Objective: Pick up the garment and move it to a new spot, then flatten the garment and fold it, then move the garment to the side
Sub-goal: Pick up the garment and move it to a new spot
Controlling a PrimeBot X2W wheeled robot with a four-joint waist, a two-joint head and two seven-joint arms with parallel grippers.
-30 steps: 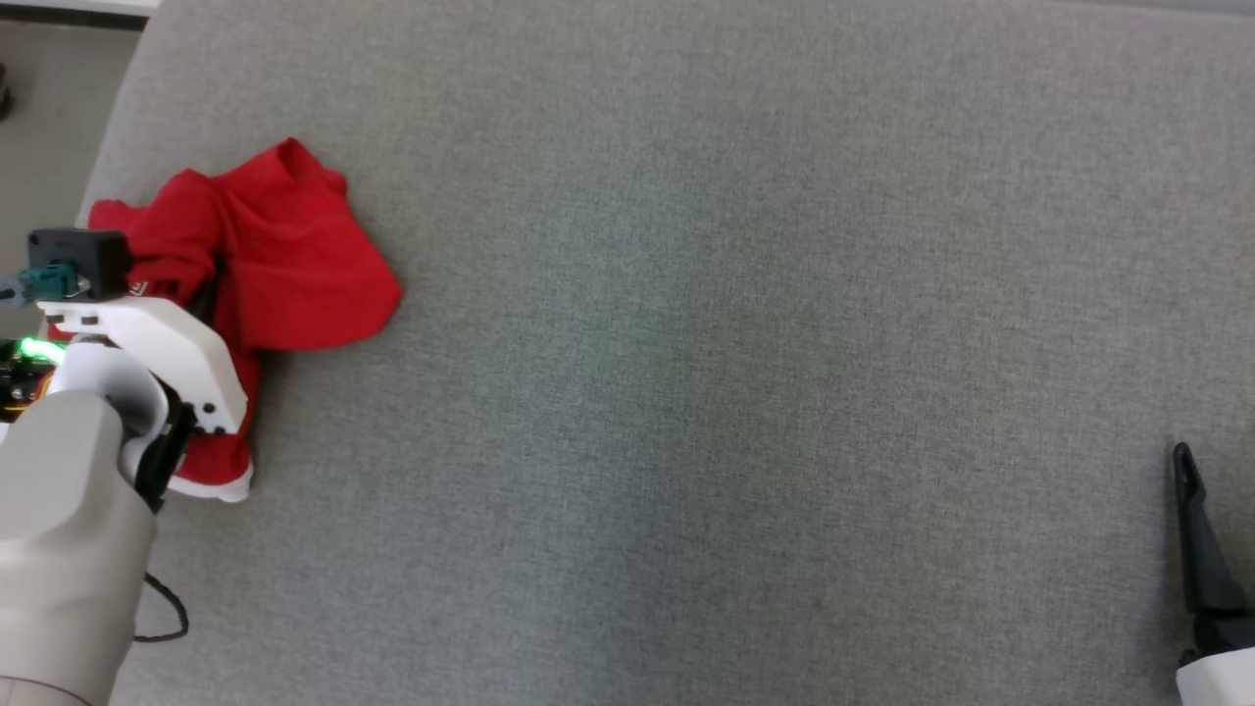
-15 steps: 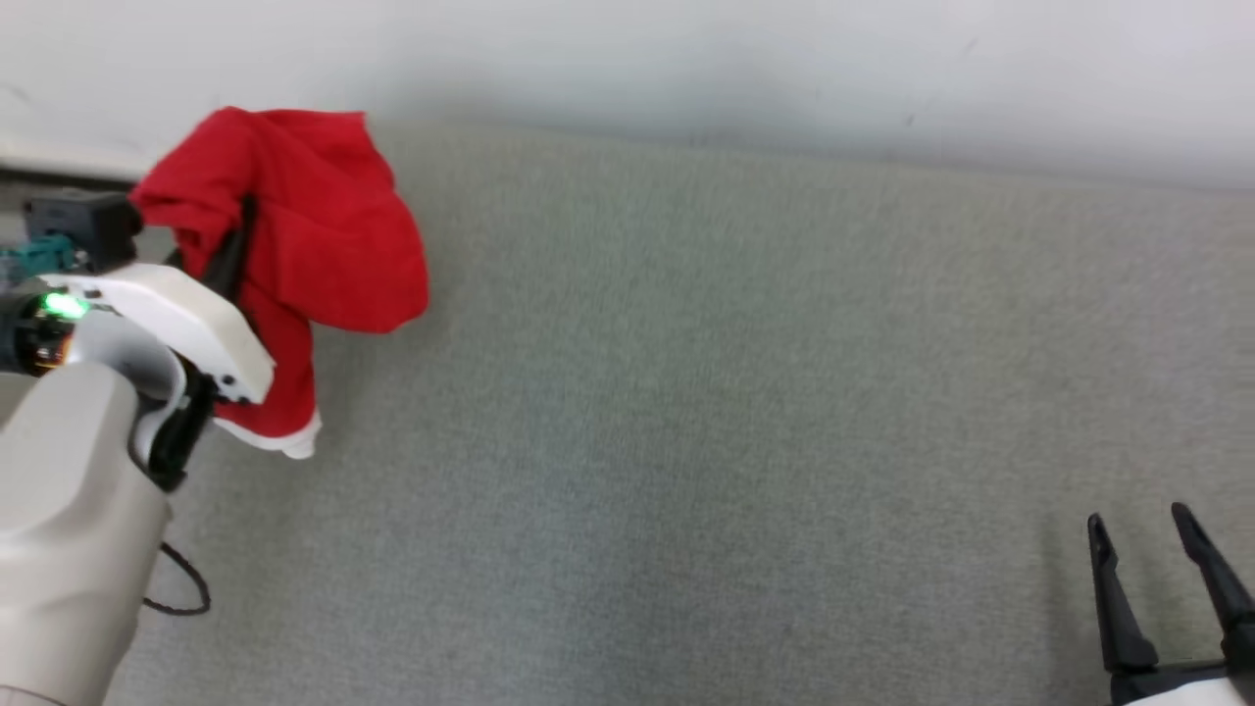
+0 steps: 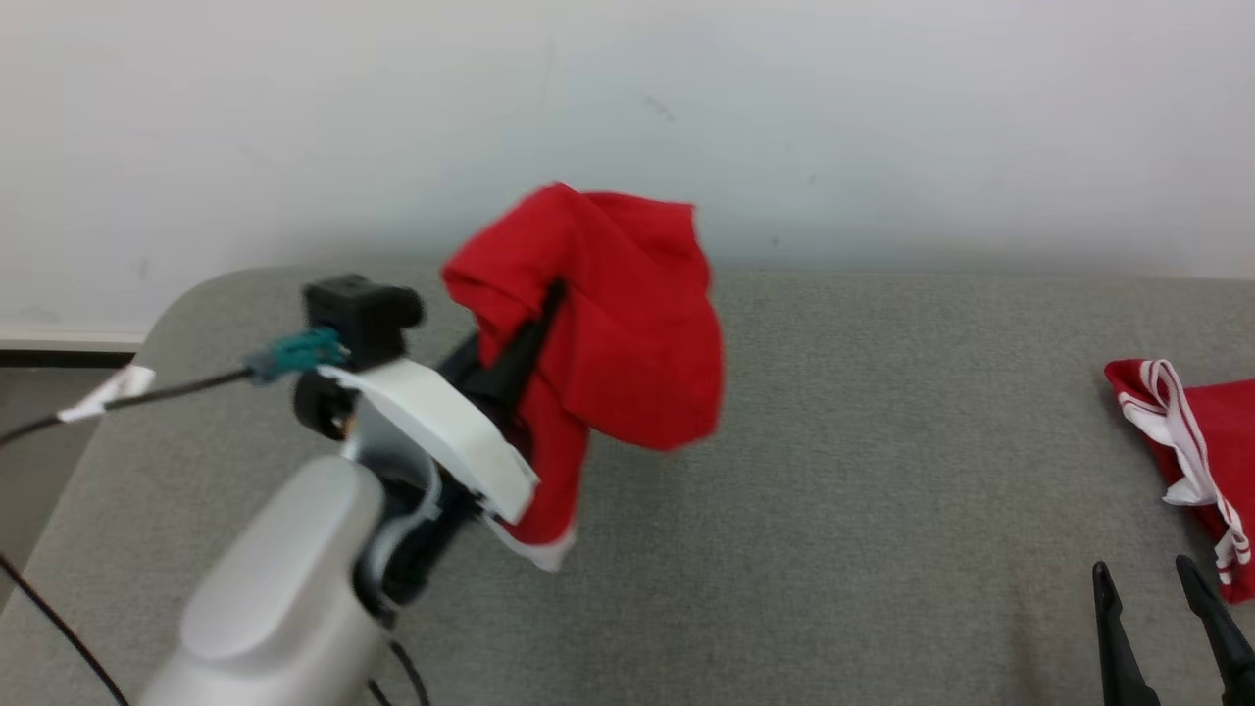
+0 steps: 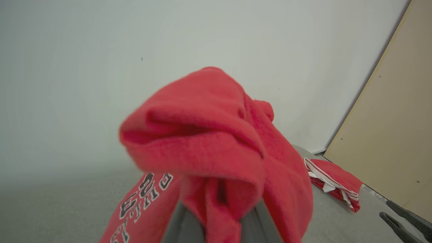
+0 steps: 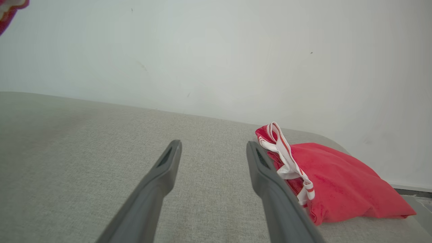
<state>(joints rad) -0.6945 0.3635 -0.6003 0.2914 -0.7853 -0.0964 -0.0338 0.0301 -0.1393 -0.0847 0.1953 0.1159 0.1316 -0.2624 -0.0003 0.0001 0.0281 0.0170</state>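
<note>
The garment (image 3: 627, 333) is a crumpled red shirt with a white hem and dark lettering. It hangs in the air above the grey padded surface (image 3: 882, 510), in front of the white wall. My left gripper (image 3: 544, 304) is shut on a bunch of the cloth, which drapes over and hides the fingertips. In the left wrist view the garment (image 4: 209, 141) bulges over my left gripper (image 4: 219, 209). My right gripper (image 3: 1142, 569) stands open and holds nothing at the lower right, low over the surface. In the right wrist view the right gripper (image 5: 213, 145) shows bare grey fabric between its fingers.
A second red cloth with white stripes (image 3: 1206, 441) lies at the surface's right end, just right of the right gripper's finger (image 5: 270, 182). A white wall backs the surface. A tan panel (image 4: 388, 135) stands at the far right. A black cable (image 3: 147, 392) trails from the left wrist.
The left gripper has lifted the garment off the surface, and it now hangs in the air. The head view has tilted up, bringing in the wall and the second cloth.
</note>
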